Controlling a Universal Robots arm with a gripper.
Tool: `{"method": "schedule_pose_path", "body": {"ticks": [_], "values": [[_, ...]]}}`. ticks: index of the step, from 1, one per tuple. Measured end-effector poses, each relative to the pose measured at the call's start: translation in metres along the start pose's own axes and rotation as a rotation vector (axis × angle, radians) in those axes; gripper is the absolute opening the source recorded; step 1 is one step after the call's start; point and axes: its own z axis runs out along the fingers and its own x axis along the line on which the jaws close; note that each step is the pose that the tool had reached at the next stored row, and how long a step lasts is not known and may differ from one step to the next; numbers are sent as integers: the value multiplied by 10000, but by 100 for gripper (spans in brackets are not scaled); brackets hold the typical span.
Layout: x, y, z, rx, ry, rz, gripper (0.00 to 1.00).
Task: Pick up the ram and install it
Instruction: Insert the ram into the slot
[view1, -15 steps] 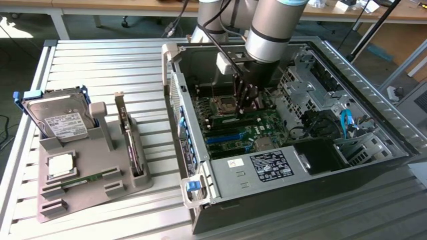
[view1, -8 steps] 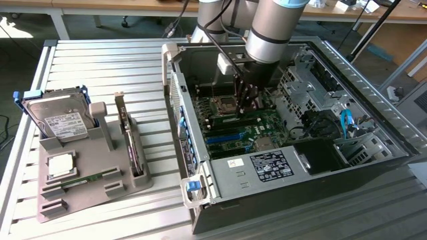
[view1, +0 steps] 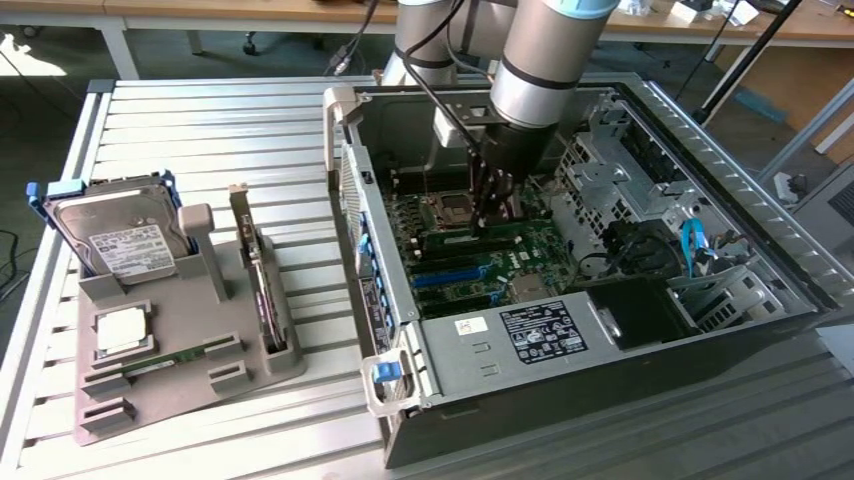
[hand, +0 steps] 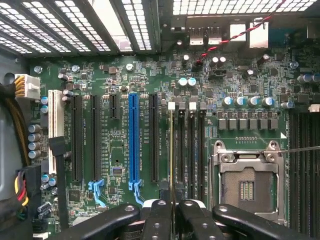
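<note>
Wrist view: hand (hand: 172, 206) clamped on thin green ram (hand: 171, 150), edge-on beside black memory slots (hand: 190, 150)

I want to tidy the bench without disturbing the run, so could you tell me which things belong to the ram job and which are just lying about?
In the job: the ram, gripped edge-on in the hand; the memory slots; the open computer case.
Lying about: the hard drive, expansion card, spare ram stick, all on the grey holder.
</note>
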Motion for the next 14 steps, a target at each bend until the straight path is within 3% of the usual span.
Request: {"method": "schedule_pose_path", "body": {"ticks": [14], "values": [[-40,-11,62,2,7,-56,13]]}}
